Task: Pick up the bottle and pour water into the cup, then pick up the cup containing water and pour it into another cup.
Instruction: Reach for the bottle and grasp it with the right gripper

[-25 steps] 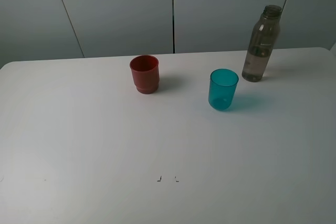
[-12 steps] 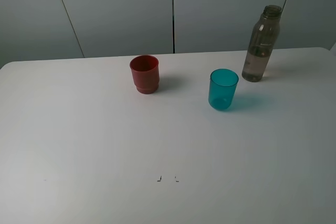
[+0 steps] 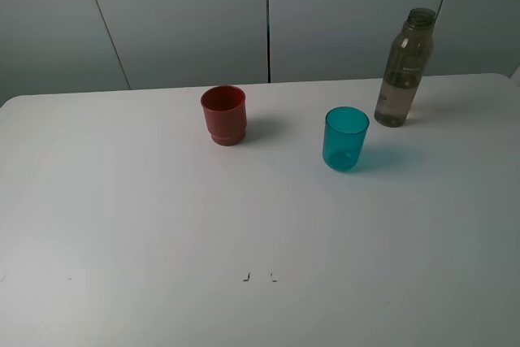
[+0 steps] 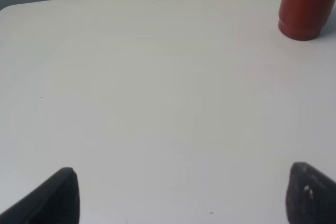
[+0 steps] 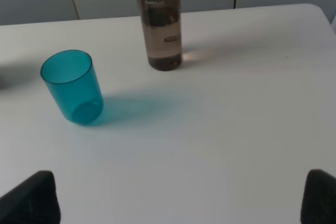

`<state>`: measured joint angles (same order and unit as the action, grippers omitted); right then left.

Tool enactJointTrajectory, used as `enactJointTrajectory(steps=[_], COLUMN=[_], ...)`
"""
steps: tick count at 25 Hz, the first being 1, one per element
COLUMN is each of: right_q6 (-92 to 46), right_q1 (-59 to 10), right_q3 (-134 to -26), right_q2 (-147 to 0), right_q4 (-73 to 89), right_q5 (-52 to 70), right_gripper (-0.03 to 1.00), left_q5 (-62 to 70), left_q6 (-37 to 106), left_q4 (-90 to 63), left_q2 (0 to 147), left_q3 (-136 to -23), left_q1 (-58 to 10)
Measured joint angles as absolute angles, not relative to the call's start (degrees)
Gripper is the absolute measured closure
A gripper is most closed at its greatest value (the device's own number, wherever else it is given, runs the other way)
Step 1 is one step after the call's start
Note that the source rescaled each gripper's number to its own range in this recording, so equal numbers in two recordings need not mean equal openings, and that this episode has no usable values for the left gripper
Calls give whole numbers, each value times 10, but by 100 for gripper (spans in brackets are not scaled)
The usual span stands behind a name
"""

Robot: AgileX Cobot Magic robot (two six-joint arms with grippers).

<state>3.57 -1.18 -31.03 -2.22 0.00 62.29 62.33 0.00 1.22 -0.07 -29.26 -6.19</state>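
The smoky grey-brown bottle (image 3: 405,68) stands upright at the table's far right, also seen in the right wrist view (image 5: 159,22). A translucent teal cup (image 3: 345,138) stands just in front and to the left of it (image 5: 72,87). The red-brown cup (image 3: 223,114) stands further left, near the back (image 4: 306,6). My left gripper (image 4: 184,198) is open over bare table, well short of the red cup. My right gripper (image 5: 178,198) is open too, high over the table, with the teal cup and bottle ahead of it. Neither gripper shows in the high view.
The white table (image 3: 162,225) ends at a grey panelled wall (image 3: 179,14) behind the cups. Two small dark marks (image 3: 258,277) sit near the front middle of the table.
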Motion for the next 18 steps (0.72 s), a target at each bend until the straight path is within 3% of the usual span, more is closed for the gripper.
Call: enactJointTrajectory(steps=[5, 13, 18], right_q6=[38, 36, 0], right_q1=[-12, -12, -12], right_q3=[-337, -337, -329], right_q2=[-136, -327, -458], right_q4=[-7, 39, 52], right_q5=[566, 330, 248], right_gripper=[-3, -3, -3], left_q5=[623, 623, 623], left_q6=[0, 0, 4], left_q4=[12, 12, 12], left_q2=[-1, -1, -1], left_q3=[-293, -293, -293], left_q1=[-62, -62, -62])
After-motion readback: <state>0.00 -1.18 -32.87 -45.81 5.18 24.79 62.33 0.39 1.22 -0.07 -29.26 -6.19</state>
